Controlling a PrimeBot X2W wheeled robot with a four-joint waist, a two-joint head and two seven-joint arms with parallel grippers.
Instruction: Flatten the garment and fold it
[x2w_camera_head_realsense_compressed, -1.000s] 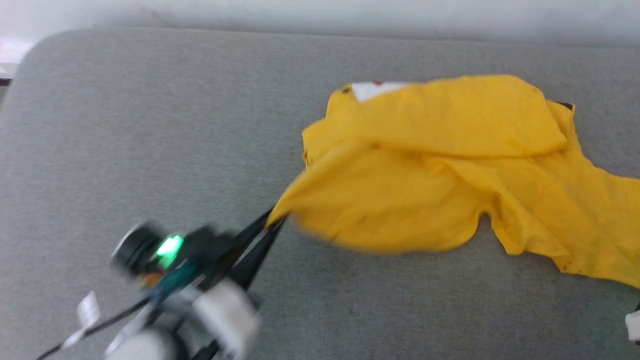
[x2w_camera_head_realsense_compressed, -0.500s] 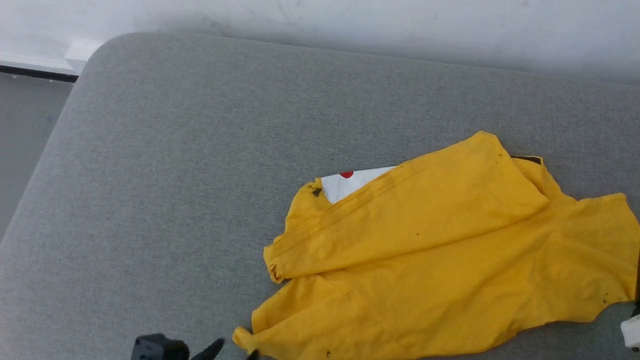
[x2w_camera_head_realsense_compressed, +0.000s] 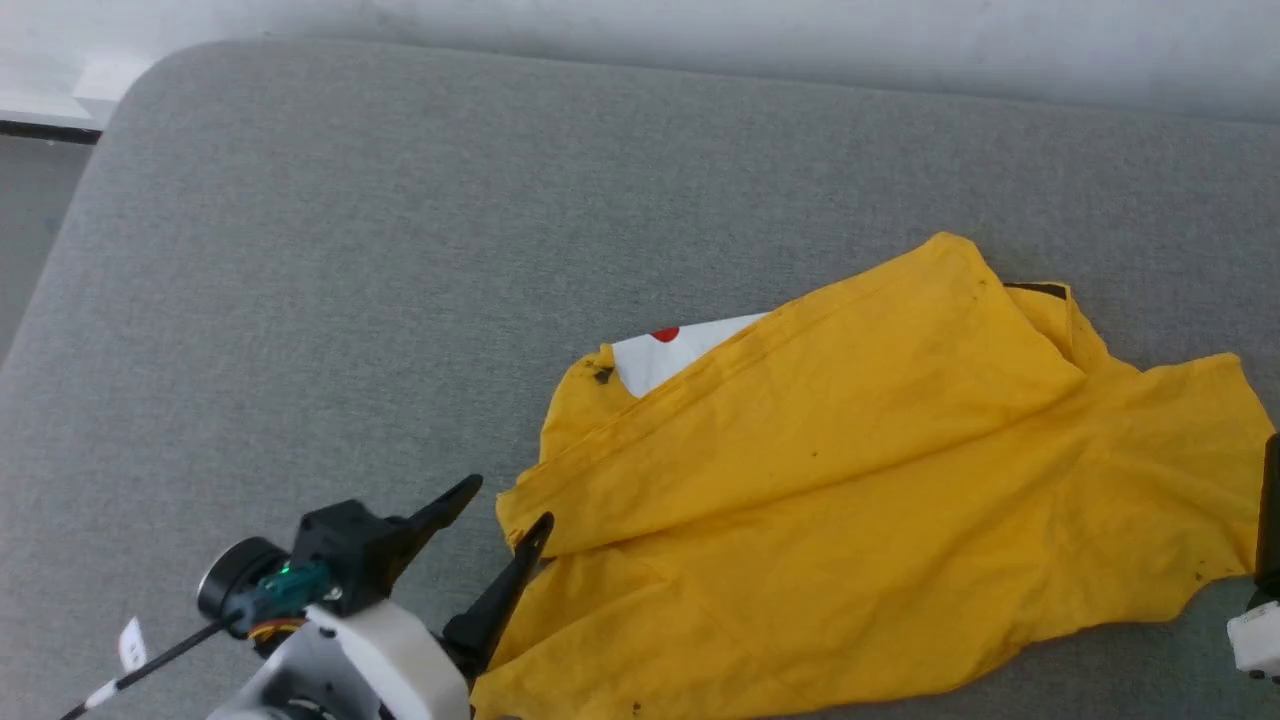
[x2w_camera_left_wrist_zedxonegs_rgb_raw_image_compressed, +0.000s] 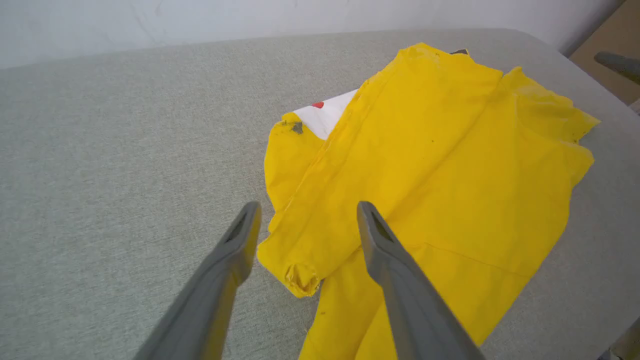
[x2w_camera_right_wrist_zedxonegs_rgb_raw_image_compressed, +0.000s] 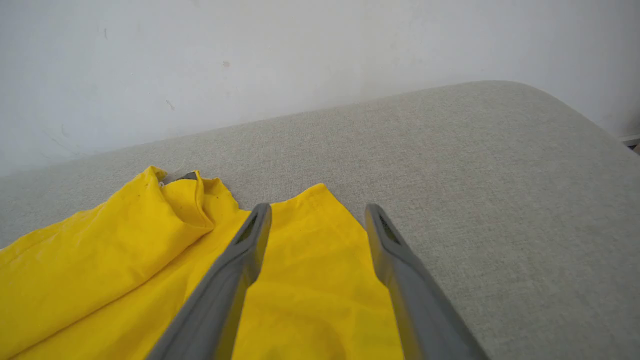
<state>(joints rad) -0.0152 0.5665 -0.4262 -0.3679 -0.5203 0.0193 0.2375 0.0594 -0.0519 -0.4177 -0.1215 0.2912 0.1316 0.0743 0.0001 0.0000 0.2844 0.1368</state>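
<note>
Garment (x2w_camera_head_realsense_compressed: 860, 500) lies crumpled, yellow side up, on the grey cushion (x2w_camera_head_realsense_compressed: 350, 250). Its near rolled edge sits right by the left gripper (x2w_camera_head_realsense_compressed: 507, 503), jaws wide apart, nothing held. Right gripper (x2w_camera_right_wrist_zedxonegs_rgb_raw_image_compressed: 317, 210) also gapes empty above a yellow corner. White wall (x2w_camera_head_realsense_compressed: 700, 30) behind.

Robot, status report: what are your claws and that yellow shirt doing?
Left gripper open, at garment edge. Right gripper open, over its other end. Garment rumpled, doubled over. Nothing in the way.
</note>
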